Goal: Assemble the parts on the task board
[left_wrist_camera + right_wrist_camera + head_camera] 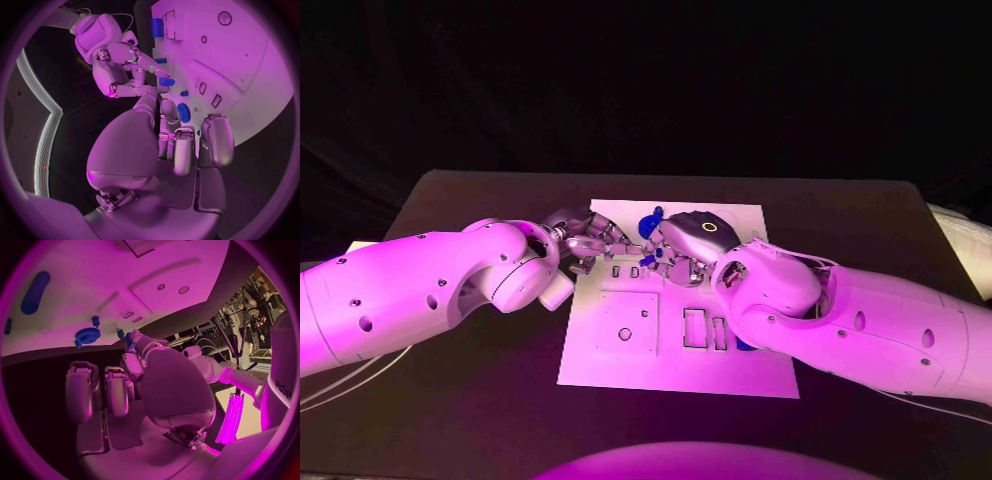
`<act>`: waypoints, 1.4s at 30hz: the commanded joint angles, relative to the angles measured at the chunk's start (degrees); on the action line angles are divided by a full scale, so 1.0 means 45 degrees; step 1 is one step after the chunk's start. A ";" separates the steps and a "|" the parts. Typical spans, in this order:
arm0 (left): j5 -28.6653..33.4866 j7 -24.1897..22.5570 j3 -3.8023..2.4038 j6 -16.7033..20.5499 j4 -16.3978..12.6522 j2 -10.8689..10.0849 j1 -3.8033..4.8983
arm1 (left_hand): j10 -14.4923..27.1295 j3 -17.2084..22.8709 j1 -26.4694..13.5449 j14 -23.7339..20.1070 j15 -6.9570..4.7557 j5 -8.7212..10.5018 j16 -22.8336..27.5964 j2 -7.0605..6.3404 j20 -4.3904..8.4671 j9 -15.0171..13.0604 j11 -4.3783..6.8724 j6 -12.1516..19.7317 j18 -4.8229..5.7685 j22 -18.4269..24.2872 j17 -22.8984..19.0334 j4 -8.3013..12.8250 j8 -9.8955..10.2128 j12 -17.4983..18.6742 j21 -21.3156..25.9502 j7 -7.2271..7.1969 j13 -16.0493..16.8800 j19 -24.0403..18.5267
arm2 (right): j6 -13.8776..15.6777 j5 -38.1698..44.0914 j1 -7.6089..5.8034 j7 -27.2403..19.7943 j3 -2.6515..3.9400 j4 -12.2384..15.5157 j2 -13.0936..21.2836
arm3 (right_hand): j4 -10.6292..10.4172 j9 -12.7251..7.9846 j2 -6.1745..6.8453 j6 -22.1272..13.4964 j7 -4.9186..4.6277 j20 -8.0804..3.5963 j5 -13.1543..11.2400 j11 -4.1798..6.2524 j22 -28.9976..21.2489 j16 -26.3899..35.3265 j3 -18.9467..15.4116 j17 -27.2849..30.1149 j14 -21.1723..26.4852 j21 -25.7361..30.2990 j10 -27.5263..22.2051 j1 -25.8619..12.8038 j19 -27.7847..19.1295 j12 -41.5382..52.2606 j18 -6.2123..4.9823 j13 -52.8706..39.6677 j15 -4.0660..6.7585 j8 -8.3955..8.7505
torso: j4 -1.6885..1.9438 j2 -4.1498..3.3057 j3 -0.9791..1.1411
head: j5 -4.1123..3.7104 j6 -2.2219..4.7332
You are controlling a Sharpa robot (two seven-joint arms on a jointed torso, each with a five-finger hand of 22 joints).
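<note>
1. Black table (473, 200) carries the white task board (678, 350) at its centre, against a dark backdrop.
2. Both hands meet over the far half of the board, at about 12 o'clock from its middle. The left hand (596, 243) comes in from 9 o'clock, the right hand (678, 250) from 3 o'clock.
3. Blue parts lie between the fingertips there: a gear (87, 335) and a small peg (95, 320) stand on the board just beside the hands. A blue block (156, 27) sits at the near right edge.
4. Right hand: a small blue piece (128, 338) shows at its fingertips and appears pinched. Left hand: fingers extended over the board; whether it holds anything cannot be told.
5. Step in hand, as judged: seating a small part near the gear.
6. Next move calls for fine alignment over its socket, then a straight press.
</note>
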State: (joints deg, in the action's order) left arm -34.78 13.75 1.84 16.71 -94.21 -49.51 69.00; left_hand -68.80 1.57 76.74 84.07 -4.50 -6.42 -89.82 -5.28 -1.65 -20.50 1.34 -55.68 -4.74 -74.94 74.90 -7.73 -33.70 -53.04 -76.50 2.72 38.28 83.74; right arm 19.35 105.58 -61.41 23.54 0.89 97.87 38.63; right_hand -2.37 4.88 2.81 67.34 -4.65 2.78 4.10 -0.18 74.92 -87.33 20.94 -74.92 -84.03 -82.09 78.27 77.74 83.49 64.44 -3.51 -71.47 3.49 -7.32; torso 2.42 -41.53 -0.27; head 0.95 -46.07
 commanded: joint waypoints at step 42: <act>-0.0989 0.1148 -0.0007 -0.0653 0.0250 0.0230 -0.0020 | -0.0195 0.0037 0.0887 0.1318 -0.0144 -0.0055 -0.0039 0.0346 0.0119 0.0151 0.0086 -0.0173 0.0270 -0.0313 0.3355 0.0479 -0.0095 -0.0230 -0.0098 -0.0067 0.0245 0.0211 | 0.0588 0.0286 0.0002 0.0310 0.0041 0.0387 0.0022 | -0.0092 0.0084 0.0013 0.0116 0.0062 -0.0124 0.0216 0.0066 0.0013 0.0022 -0.0017 -0.2651 -0.1157 -0.0001 -0.0051 -0.0141 -0.0012 -0.0135 0.0072 0.0068 0.0100 -0.0050 | 0.0003 0.0007 -0.0004 | 0.0025 -0.0103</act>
State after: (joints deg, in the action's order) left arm -38.54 18.05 1.75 15.08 -93.06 -48.58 68.99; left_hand -69.40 1.75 80.23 83.86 -4.69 -6.36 -89.82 -3.76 -1.45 -19.91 1.53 -56.09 -4.00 -74.92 74.94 -5.82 -33.90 -54.08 -76.72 2.31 39.33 83.95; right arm 20.56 105.73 -61.34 24.76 0.96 99.28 38.80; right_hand -2.62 4.92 2.96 67.43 -4.59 2.57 4.88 -0.18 74.95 -87.32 20.86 -74.93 -84.03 -82.09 78.27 77.72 83.28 64.17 -3.51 -71.22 3.49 -7.33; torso 2.44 -41.51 -0.30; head 1.04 -46.54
